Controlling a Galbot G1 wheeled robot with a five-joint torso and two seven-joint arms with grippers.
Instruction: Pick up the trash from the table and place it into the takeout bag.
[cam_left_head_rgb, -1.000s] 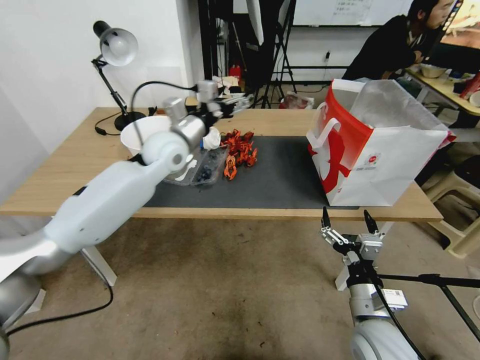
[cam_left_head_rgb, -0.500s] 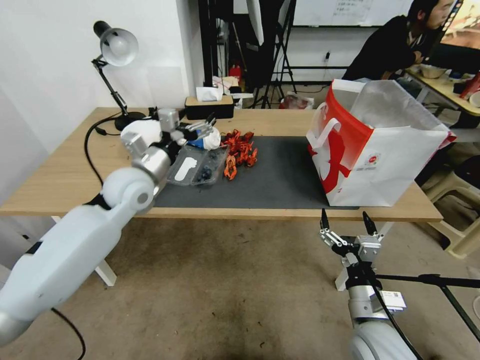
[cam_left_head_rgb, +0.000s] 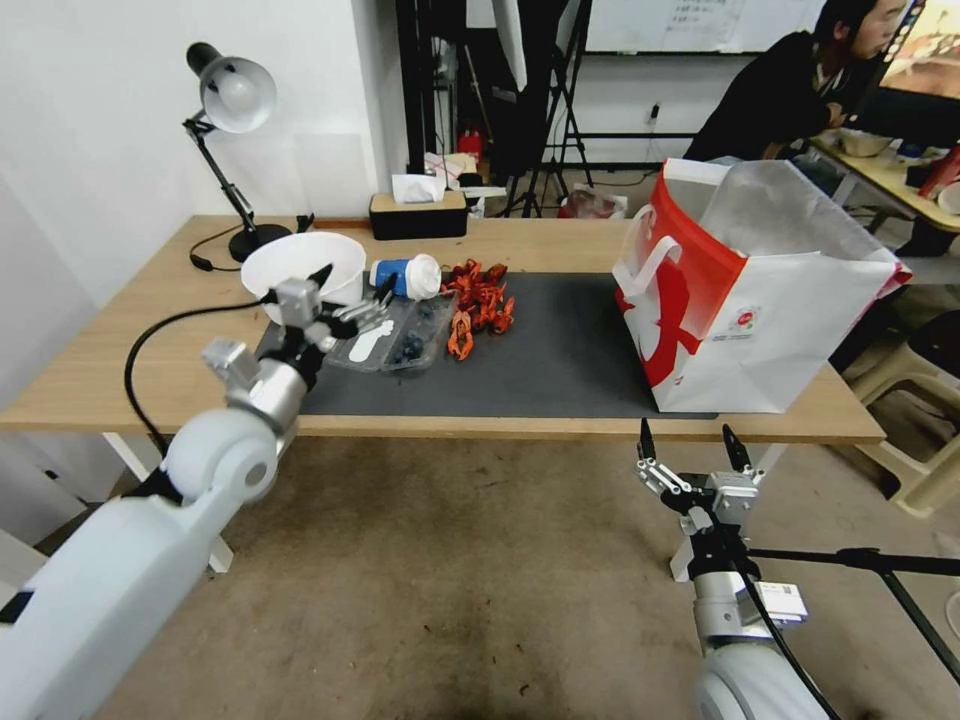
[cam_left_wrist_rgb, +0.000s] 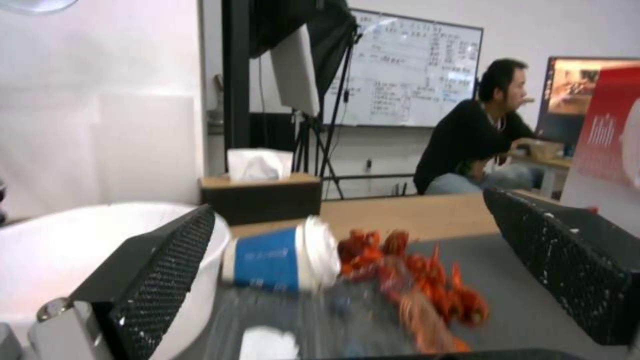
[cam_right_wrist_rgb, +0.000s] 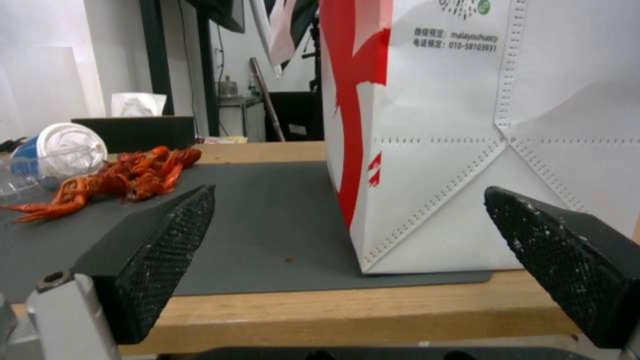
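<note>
The left gripper hangs with its jaws wide apart and nothing between them over the near left part of the dark mat on the table, just in front of a white bowl and above a clear plastic tray. Beyond it a blue-and-white cup with a white lid lies on its side, and right beside the cup sits a pile of red crayfish shells. The takeout bag, red and white with a foil lining, stands upright and open at the right end of the mat, well apart from the shells. The right gripper waits low in front of the table's near edge, below the bag, jaws spread and empty. A desk lamp stands at the far left corner and a tissue box sits at the far edge
</note>
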